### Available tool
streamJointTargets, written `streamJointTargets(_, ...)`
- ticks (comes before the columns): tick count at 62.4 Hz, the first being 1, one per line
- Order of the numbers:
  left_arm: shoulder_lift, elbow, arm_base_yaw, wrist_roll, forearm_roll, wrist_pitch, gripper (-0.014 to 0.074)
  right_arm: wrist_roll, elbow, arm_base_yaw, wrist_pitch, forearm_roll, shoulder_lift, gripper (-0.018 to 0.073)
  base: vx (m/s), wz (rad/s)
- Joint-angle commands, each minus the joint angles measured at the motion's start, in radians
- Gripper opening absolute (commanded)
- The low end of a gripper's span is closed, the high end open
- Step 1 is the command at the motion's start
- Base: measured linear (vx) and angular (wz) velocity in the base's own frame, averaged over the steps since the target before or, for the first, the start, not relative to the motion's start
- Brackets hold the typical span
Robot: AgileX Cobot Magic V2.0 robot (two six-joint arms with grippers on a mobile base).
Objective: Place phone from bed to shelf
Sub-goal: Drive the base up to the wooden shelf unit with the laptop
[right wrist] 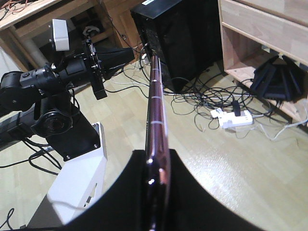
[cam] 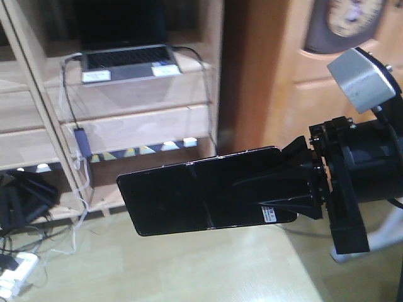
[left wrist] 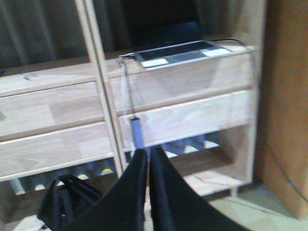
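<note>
The phone (cam: 189, 195), a wide glossy black slab with a seam across its middle, hangs in the air in front of the shelf (cam: 138, 126). My right gripper (cam: 249, 189) is shut on its right end. The right wrist view shows the phone (right wrist: 156, 106) edge-on, its pinkish edge running away from between the right gripper (right wrist: 158, 156) fingers. My left gripper (left wrist: 147, 151) is shut on nothing and points at the shelf (left wrist: 183, 115). The right wrist view also catches the left gripper (right wrist: 130, 54) at upper left. The bed is out of view.
A grey laptop (cam: 129, 63) sits on an upper shelf board, cables hanging from it. A black folded stand (cam: 25, 195) rests in the lowest compartment. A white power strip (right wrist: 231, 118) and tangled cables lie on the floor beside a black computer tower (right wrist: 178, 38). A brown wooden panel (cam: 264, 75) stands right of the shelf.
</note>
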Motion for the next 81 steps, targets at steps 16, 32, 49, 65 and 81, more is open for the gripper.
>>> streamJointTargets(16,-0.013,-0.021,-0.004,-0.006,-0.009,-0.072,0.0001,-0.009,-0.029,0.000,0.059,0.094,-0.020,-0.0002,0.41,0.26)
streamJointTargets(32,-0.013,-0.021,-0.004,-0.006,-0.009,-0.072,0.0001,-0.009,-0.029,0.000,0.058,0.094,-0.020,-0.0002,0.41,0.18)
streamJointTargets(49,-0.013,-0.021,-0.004,-0.006,-0.009,-0.072,0.0001,-0.009,-0.029,0.000,0.058,0.094,-0.020,-0.0002,0.39,0.15)
streamJointTargets(65,-0.013,-0.021,-0.004,-0.006,-0.009,-0.072,0.0001,-0.009,-0.029,0.000,0.058,0.094,-0.020,-0.0002,0.35,0.13)
streamJointTargets(81,-0.013,-0.021,-0.004,-0.006,-0.009,-0.072,0.0001,-0.009,-0.029,0.000,0.058,0.094,-0.020,-0.0002,0.31,0.09)
